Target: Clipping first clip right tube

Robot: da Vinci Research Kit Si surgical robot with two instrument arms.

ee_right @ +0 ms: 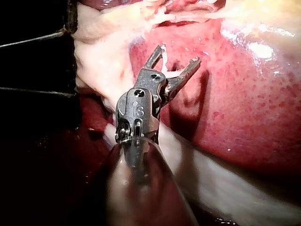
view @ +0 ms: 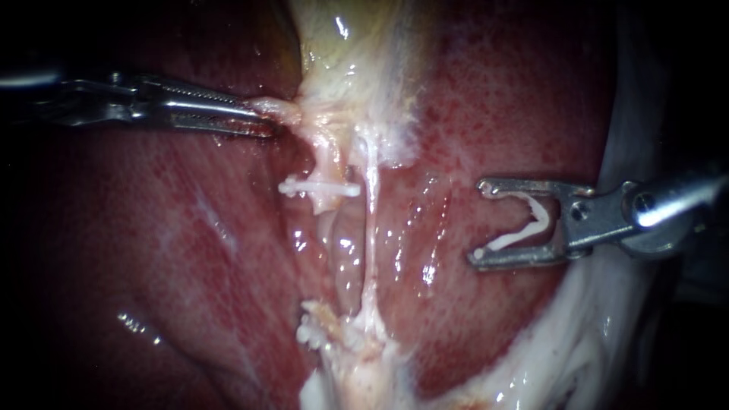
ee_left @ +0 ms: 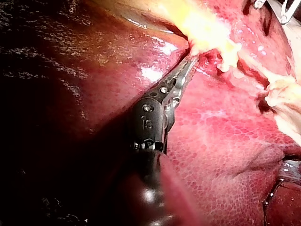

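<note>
Of the two tubes from the gallbladder (view: pixel 334 38), only the right still runs down across the liver (view: pixel 516 106); the left is already cut.

Left tube (view: pixel 326 159): a placed clip (view: pixel 319 187) sits across it.

Right tube (view: pixel 372 205): bare, a thin pale strand drawn taut. It lies just beside the left tube and well apart from the right instrument.

Left instrument (view: pixel 262 115): jaws pinched on pale tissue (view: pixel 285 110) at the gallbladder's base, pulling it toward the left.

Right instrument (view: pixel 480 222): jaws stand wide, with a white clip (view: pixel 531 224) seated between them, one leg against each jaw. It hovers over the liver, apparently off the tissue, mouth toward the tubes.

Assessment: the right tube looks soft, wet and slippery, and would tear easily. It will likely flex aside if nudged.

Recommended purchase: the free middle stretch, about level with the placed clip. One jaw should pass each side, square across the strand and clear of the left tube.

Risk: catching both tubes in one bite.
</note>
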